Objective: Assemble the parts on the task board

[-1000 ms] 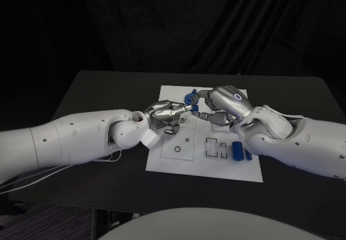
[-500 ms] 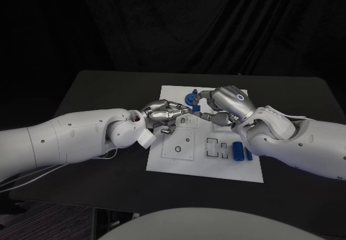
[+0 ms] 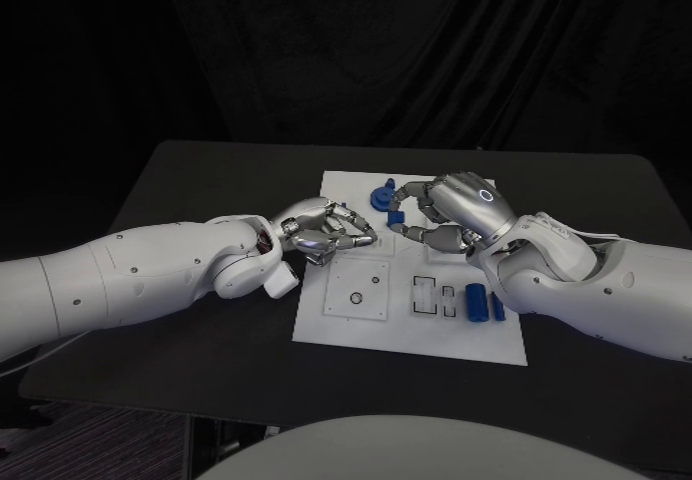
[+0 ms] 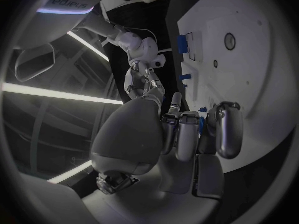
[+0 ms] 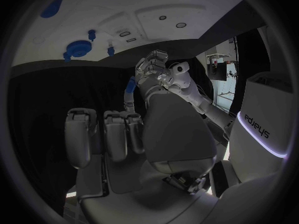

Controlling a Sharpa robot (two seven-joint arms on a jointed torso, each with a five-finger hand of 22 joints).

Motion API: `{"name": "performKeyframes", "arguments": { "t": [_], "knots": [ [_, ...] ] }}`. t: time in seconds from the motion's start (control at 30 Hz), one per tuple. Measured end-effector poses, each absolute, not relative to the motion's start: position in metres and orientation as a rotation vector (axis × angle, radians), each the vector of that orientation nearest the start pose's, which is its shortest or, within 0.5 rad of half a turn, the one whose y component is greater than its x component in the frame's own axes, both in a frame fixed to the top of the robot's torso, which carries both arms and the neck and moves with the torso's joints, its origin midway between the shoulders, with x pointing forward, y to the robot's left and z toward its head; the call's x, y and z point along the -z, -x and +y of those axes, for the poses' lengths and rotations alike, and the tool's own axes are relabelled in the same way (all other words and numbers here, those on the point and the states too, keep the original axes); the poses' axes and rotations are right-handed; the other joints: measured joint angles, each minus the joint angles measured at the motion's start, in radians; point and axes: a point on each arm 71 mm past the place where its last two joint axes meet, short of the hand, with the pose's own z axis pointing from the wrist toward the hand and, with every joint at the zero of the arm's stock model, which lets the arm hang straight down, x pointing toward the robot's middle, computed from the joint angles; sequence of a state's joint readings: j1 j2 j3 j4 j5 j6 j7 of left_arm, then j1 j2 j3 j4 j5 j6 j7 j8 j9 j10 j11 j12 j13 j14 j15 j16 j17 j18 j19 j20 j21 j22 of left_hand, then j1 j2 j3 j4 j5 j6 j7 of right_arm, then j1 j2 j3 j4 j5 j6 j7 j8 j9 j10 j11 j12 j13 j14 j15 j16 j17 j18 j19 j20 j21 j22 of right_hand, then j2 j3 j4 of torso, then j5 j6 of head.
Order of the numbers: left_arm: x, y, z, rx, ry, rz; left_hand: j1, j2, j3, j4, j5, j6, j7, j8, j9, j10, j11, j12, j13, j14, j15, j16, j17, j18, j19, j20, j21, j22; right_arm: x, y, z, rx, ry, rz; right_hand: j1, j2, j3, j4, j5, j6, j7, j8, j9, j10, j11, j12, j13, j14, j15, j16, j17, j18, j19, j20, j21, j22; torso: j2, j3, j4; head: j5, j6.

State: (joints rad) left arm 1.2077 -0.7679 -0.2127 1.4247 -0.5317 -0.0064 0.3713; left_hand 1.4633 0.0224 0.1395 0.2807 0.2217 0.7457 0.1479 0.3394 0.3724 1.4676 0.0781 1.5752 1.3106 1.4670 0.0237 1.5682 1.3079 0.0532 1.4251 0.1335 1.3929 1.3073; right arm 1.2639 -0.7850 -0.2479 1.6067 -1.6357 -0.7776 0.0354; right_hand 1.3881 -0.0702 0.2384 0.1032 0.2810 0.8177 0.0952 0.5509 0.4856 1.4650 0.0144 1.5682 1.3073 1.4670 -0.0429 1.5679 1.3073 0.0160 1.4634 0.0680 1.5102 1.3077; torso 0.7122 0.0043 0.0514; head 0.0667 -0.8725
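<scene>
The task board lies flat in the middle of the black bench. Both robot hands hover over its far half, close together but apart.

The left robot hand is above the board's left edge, fingers curled inward. No part is visible at this hand's fingertips.

The right robot hand is just right of the left one, fingers curled toward the palm. A small blue part is visible between its thumb and fingertips, and appears pinched there.

A round blue gear-like part stands on the board's far edge, between the two hands and beyond them. Two blue cylindrical parts lie side by side near the board's right edge, beside the right forearm. Rectangular recesses and a small plate with round holes occupy the board's middle.
</scene>
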Motion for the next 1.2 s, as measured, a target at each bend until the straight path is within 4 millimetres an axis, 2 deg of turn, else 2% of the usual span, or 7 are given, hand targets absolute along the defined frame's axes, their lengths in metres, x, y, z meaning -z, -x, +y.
{"name": "performKeyframes", "arguments": {
  "t": [0.23, 0.53, 0.83, 1.03, 1.13, 1.17, 1.2],
  "knots": [
    [0.239, -0.462, 0.176, 1.436, 0.257, 1.912, -0.018, 0.017, -0.057, -0.001, -0.022, 0.013, -0.019, 0.101, 0.042, -0.009, -0.014, 0.001, 0.000, -0.003, -0.019, 0.000, 0.000, -0.024, 0.041, -0.015, 0.133, 0.000, 0.187, -0.437, -0.144, -0.845, 0.404, 1.227, -0.005, -0.005, 0.000, 0.000, 0.000, 0.000, 0.000, 0.000, 0.000, 0.000, 0.000, 0.000, 0.001, 0.000, 0.000, 0.000, 0.000, 0.000, 0.000, 0.000, 0.000, 0.000, -0.001, -0.0001, 0.0004, -0.003, 0.000],
    [0.238, -0.465, 0.170, 1.394, 0.172, 1.894, -0.023, 0.022, -0.078, -0.002, -0.011, -0.009, -0.017, 0.142, 0.057, -0.009, -0.014, 0.003, 0.000, 0.000, -0.022, 0.000, 0.000, -0.024, 0.044, -0.019, 0.110, 0.000, 0.187, -0.437, -0.141, -0.852, 0.409, 1.227, -0.005, -0.005, 0.000, 0.000, 0.000, 0.000, 0.000, -0.001, 0.000, 0.000, 0.000, 0.000, 0.001, 0.000, 0.000, 0.000, 0.000, 0.000, 0.000, 0.000, 0.000, 0.000, -0.002, 0.0007, 0.0001, -0.006, 0.000],
    [0.236, -0.468, 0.166, 1.381, 0.143, 1.854, -0.035, 0.034, -0.097, 0.006, 0.007, -0.050, -0.007, 0.142, 0.049, -0.008, -0.012, -0.001, 0.000, -0.002, -0.019, 0.000, 0.000, -0.024, 0.044, -0.019, 0.108, 0.000, 0.186, -0.435, -0.139, -0.861, 0.414, 1.226, -0.009, -0.010, 0.000, 0.000, 0.000, -0.001, -0.002, -0.005, 0.000, 0.000, 0.000, 0.000, 0.001, 0.000, 0.000, 0.000, 0.000, 0.000, 0.000, 0.000, 0.000, 0.000, 0.001, 0.0025, -0.0022, -0.003, 0.000],
    [0.234, -0.466, 0.168, 1.378, 0.137, 1.817, -0.022, 0.027, -0.109, -0.001, 0.064, -0.094, 0.015, 0.091, 0.006, -0.001, 0.003, -0.004, 0.000, 0.000, 0.003, 0.000, 0.000, -0.024, 0.043, 0.000, 0.096, 0.000, 0.186, -0.434, -0.139, -0.866, 0.416, 1.226, -0.010, -0.009, -0.001, -0.001, 0.000, 0.002, -0.005, -0.007, -0.001, 0.000, 0.000, 0.000, 0.000, 0.000, 0.000, 0.000, 0.000, 0.000, 0.000, 0.000, 0.000, 0.000, 0.003, 0.0014, -0.0020, -0.006, 0.000],
    [0.230, -0.467, 0.171, 1.372, 0.135, 1.795, 0.023, 0.011, -0.109, -0.001, 0.074, -0.091, 0.017, 0.078, -0.012, -0.035, 0.016, -0.043, 0.000, -0.001, 0.017, 0.000, 0.000, -0.023, -0.003, 0.015, 0.026, 0.000, 0.186, -0.434, -0.139, -0.866, 0.417, 1.226, -0.013, -0.009, -0.001, -0.001, 0.000, 0.002, -0.005, -0.004, -0.001, 0.000, 0.000, 0.000, 0.000, 0.000, 0.000, 0.000, 0.000, 0.000, 0.000, 0.000, 0.000, 0.000, 0.003, 0.0008, -0.0020, -0.004, 0.000],
    [0.228, -0.468, 0.172, 1.369, 0.133, 1.788, 0.044, 0.009, -0.109, -0.001, 0.074, -0.094, 0.026, 0.071, -0.020, -0.140, 0.024, -0.106, 0.001, -0.002, 0.031, -0.004, 0.000, 0.002, -0.074, 0.020, -0.038, 0.000, 0.186, -0.434, -0.139, -0.866, 0.417, 1.226, -0.013, -0.009, -0.001, -0.001, -0.003, 0.002, -0.005, -0.004, -0.001, 0.000, 0.000, 0.000, 0.001, 0.000, 0.000, 0.000, 0.000, 0.000, 0.000, 0.000, 0.000, 0.000, 0.003, 0.0006, -0.0020, -0.004, 0.000],
    [0.227, -0.469, 0.173, 1.366, 0.130, 1.782, 0.059, 0.006, -0.111, 0.001, 0.074, -0.098, 0.030, 0.067, -0.025, -0.250, 0.030, -0.253, -0.012, -0.001, 0.040, -0.015, 0.000, 0.017, -0.140, 0.025, -0.095, 0.000, 0.186, -0.434, -0.139, -0.866, 0.417, 1.226, -0.014, -0.010, -0.001, -0.001, -0.004, 0.002, -0.005, -0.004, -0.001, 0.000, 0.000, 0.000, 0.000, 0.000, 0.000, 0.000, 0.000, 0.000, 0.000, 0.000, 0.000, 0.000, 0.003, 0.0004, -0.0020, -0.004, 0.000]
  ]
}}
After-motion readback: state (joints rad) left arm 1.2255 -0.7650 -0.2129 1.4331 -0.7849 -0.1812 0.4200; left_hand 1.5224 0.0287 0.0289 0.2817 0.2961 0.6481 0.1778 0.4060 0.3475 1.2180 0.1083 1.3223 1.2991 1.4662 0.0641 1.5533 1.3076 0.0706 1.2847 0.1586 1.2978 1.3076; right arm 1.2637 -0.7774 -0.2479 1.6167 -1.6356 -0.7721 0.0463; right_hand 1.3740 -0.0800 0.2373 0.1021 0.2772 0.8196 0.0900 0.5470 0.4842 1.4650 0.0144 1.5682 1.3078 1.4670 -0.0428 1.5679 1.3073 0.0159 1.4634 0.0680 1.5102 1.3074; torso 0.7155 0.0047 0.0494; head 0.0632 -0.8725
